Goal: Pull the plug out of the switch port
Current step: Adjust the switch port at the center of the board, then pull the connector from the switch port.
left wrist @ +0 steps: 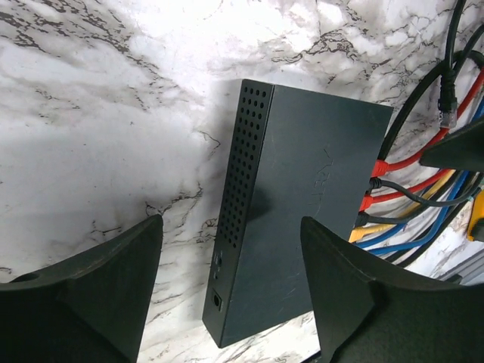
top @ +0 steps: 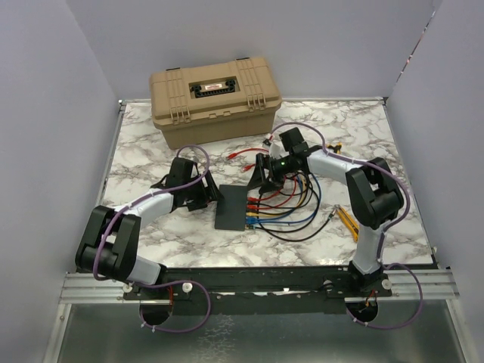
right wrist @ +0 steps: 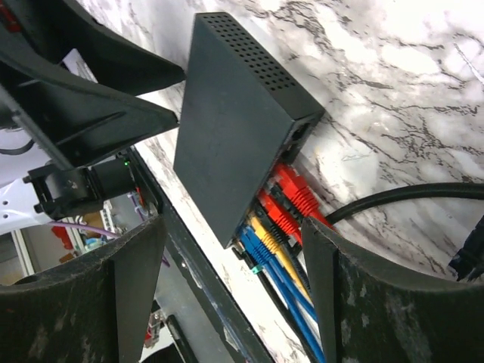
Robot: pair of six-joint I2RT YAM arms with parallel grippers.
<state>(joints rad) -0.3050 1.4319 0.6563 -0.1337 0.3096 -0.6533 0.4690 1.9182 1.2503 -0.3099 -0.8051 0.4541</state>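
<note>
The flat black switch (top: 231, 206) lies on the marble table between both arms, with red, yellow, blue and black plugs (top: 253, 208) in a row along its right edge. My left gripper (top: 198, 193) hangs over its left end. In the left wrist view the switch (left wrist: 302, 197) sits between that gripper's (left wrist: 231, 302) spread fingers, with marble showing beside the left finger (left wrist: 98, 295). My right gripper (top: 265, 181) is above the plug side. In the right wrist view this gripper (right wrist: 234, 302) stands open around the red plugs (right wrist: 299, 193) and blue plugs (right wrist: 265, 246), touching none of them.
A tan toolbox (top: 215, 98) stands at the back of the table. Loose cables (top: 295, 219) loop to the right of the switch, and a loose red cable (top: 240, 155) lies behind it. A yellow tool (top: 346, 221) lies near the right arm. The table's front rail (right wrist: 197, 265) runs just below the switch.
</note>
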